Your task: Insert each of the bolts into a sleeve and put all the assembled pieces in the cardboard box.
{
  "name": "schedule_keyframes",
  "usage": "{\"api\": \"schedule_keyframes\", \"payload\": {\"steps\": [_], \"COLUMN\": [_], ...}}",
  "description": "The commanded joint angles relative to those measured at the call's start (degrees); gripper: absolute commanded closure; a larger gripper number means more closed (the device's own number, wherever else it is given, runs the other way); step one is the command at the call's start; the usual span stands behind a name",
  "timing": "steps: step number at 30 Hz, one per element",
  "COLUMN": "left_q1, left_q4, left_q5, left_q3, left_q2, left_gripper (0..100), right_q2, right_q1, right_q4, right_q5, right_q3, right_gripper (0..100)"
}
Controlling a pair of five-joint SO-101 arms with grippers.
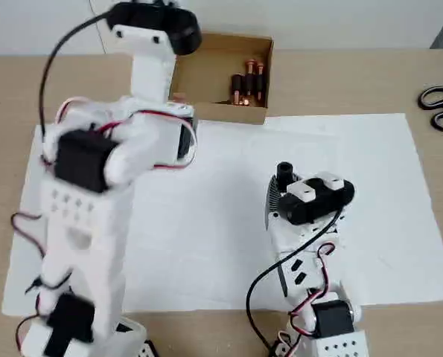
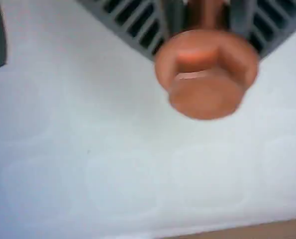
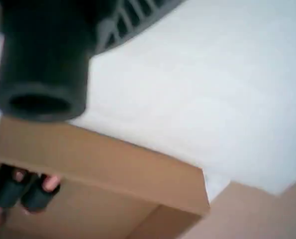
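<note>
Copper bolt [image 2: 206,74] pinched in left gripper [image 2: 206,14] over white paper [image 2: 113,164]; right gripper [image 3: 58,17] clamps black sleeve [image 3: 43,64] near cardboard box [image 3: 103,164].

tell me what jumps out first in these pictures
A copper bolt is gripped in the left pincer over the white paper. The right pincer holds a black sleeve near the paper's middle. At the table's far edge, the box already holds several assembled pieces.
</note>
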Motion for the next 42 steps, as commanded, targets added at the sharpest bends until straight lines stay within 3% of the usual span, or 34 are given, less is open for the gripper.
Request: {"api": "schedule_keyframes", "payload": {"steps": [1,3,10,17,20,29,32,37,42], "left_q1": [0.4,0.6,7.5,7.5,7.5,7.6,7.6,7.9,8.0], "left_q4": [0.4,-0.2,0.2,-2.4,-12.7,-57.6,-68.0,-73.0,-74.0], "left_q5": [7.0,10.2,6.9,6.5,6.5,6.6,6.6,6.8,6.9], "left_q3": [-2.6,-2.9,1.2,21.3,34.3,77.8,87.7,95.7,96.7], "left_q2": [-7.8,-12.0,-28.2,-41.9,-46.0,-53.9,-55.5,-58.7,-60.7], "left_gripper": [99,99,99,99,99,99,99,99,99], "right_q2": [-1.2,-1.2,-1.2,-1.2,-1.2,-1.2,-1.2,-1.3,-1.1], "right_q1": [-2.5,-3.3,-3.3,-3.6,-5.7,-8.8,-10.9,-12.1,-13.2], "right_q4": [-1.5,-1.3,-1.0,-1.0,-1.0,-0.9,0.7,1.5,1.5], "right_q5": [-0.8,-0.8,-0.8,-0.8,-0.8,-0.8,-0.9,-1.0,-6.4], "right_q3": [-0.1,-0.1,0.0,2.4,2.6,2.8,2.4,2.3,2.3], "right_gripper": [99.4,99.4,99.4,99.4,99.4,99.4,99.4,99.5,99.5]}}
